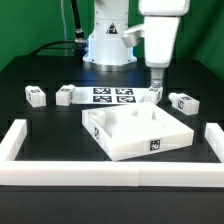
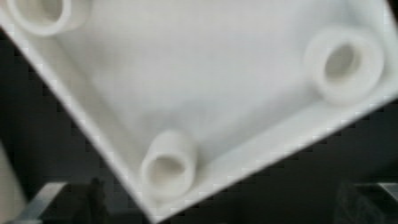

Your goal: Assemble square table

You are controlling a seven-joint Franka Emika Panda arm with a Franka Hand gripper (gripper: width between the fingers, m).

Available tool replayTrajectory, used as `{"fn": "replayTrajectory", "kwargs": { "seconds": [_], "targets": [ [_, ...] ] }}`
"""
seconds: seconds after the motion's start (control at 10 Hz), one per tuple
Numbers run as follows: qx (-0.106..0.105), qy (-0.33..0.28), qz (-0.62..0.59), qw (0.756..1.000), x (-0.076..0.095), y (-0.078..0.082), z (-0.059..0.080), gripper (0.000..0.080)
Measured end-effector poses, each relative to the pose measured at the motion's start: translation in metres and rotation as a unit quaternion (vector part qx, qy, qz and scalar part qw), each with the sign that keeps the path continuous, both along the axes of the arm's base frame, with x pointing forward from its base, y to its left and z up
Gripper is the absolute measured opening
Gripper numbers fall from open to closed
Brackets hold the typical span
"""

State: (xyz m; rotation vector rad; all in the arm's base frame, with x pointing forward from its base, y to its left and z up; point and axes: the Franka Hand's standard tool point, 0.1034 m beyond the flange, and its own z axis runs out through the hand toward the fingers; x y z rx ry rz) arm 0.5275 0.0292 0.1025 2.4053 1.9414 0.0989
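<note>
The square table top is a white slab with a raised rim, lying in the middle of the black table. The wrist view shows its inner face with round corner holes. One slab corner points toward the gap between my fingers. My gripper hangs over the slab's far corner on the exterior view's right, next to a leg block. Its jaws stand open and hold nothing. Three more white tagged leg blocks lie in a row behind the slab.
The marker board lies flat between the leg blocks, in front of the robot base. A long white U-shaped border wall runs along the front and up both sides.
</note>
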Motion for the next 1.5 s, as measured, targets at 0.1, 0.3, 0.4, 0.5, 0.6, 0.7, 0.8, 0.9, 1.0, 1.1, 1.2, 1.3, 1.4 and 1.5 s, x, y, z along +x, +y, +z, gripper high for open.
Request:
{"fn": "replayTrajectory", "kwargs": {
  "seconds": [0.1,0.3,0.4,0.5,0.6,0.7,0.8,0.9,1.0,1.1,1.2,1.3,1.4,1.5],
  "targets": [
    [-0.005,0.011,0.034,0.999,-0.015,-0.021,-0.006,0.0649],
    [-0.014,0.019,0.169,0.985,-0.025,-0.051,-0.014,0.0649],
    [-0.013,0.03,0.212,0.977,-0.035,-0.063,-0.023,0.0649],
    [-0.022,0.031,0.252,0.967,-0.033,-0.064,-0.022,0.0649],
    [-0.024,0.031,0.26,0.965,-0.033,-0.064,-0.022,0.0649],
    [-0.024,0.032,0.257,0.966,-0.033,-0.064,-0.023,0.0649],
    [-0.023,0.034,0.257,0.965,-0.035,-0.064,-0.025,0.0649],
    [-0.018,0.042,0.259,0.965,-0.042,-0.064,-0.038,0.0649],
    [-0.01,0.055,0.257,0.965,-0.051,-0.062,-0.056,0.0649],
    [-0.004,0.062,0.244,0.968,-0.057,-0.058,-0.072,0.0649],
    [0.001,0.07,0.226,0.972,-0.059,-0.054,-0.085,0.0649],
    [0.003,0.068,0.222,0.973,-0.058,-0.052,-0.091,0.0649],
    [0.002,0.068,0.221,0.973,-0.058,-0.054,-0.09,0.0649],
    [0.002,0.069,0.22,0.973,-0.058,-0.054,-0.09,0.0527]
  ]
}}
